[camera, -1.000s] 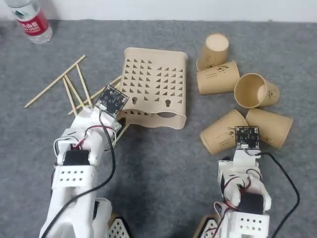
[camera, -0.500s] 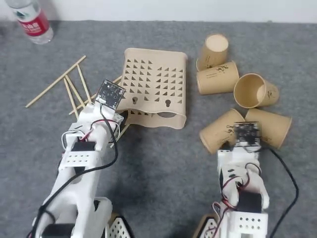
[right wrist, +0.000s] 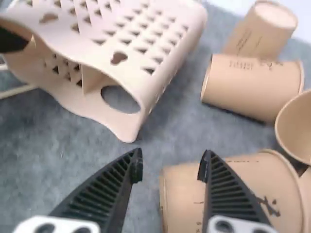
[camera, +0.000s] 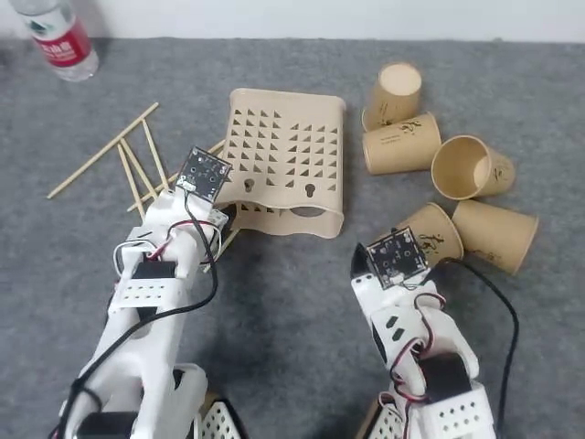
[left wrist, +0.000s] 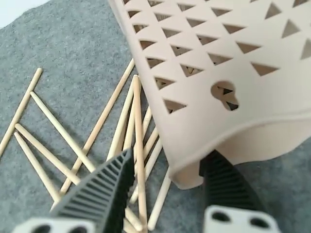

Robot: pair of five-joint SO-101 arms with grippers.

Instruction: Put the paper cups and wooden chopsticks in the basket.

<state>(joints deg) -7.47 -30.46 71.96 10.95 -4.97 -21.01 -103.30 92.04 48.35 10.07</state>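
The beige perforated basket (camera: 288, 160) lies tipped over mid-table, its holed side up. My left gripper (camera: 227, 219) stands open at its near left corner; in the left wrist view the basket corner (left wrist: 194, 160) sits between the open fingers (left wrist: 109, 187). Several wooden chopsticks (camera: 128, 160) lie scattered left of the basket, some running under its edge (left wrist: 138, 145). Several paper cups (camera: 402, 144) lie to the right. My right gripper (camera: 358, 263) is open beside the nearest lying cup (right wrist: 233, 194), between it and the basket (right wrist: 112, 53).
A water bottle (camera: 57, 37) stands at the far left corner. One cup (camera: 396, 91) stands mouth down at the back; another (camera: 471, 167) lies with its mouth facing left. Grey felt (camera: 302, 293) stretches bare between the two arms.
My right arm has swung left, off the cups and toward the gap beside the basket. My left arm edged forward to the basket corner a second ago, then held still.
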